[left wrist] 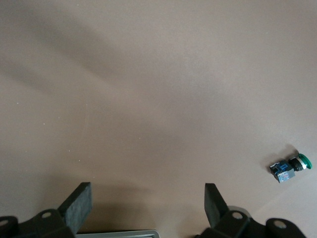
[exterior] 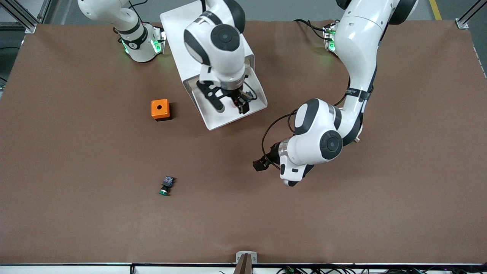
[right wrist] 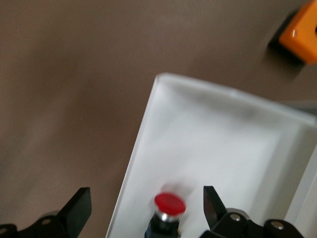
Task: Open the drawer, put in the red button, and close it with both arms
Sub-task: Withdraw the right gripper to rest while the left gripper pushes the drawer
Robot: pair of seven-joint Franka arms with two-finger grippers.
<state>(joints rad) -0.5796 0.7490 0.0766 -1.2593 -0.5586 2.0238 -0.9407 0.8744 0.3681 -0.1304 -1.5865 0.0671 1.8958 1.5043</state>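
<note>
The white cabinet stands at the robots' edge with one drawer pulled out toward the front camera. My right gripper hangs open over that drawer. In the right wrist view the red button lies on the drawer's white floor between the spread fingers of my right gripper, touching neither. In the front view the gripper mostly hides it. My left gripper is open and empty, well above bare table nearer the front camera than the drawer; in its wrist view the left gripper holds nothing.
An orange box with a hole sits beside the drawer toward the right arm's end and shows in the right wrist view. A green-capped button lies nearer the front camera and shows in the left wrist view.
</note>
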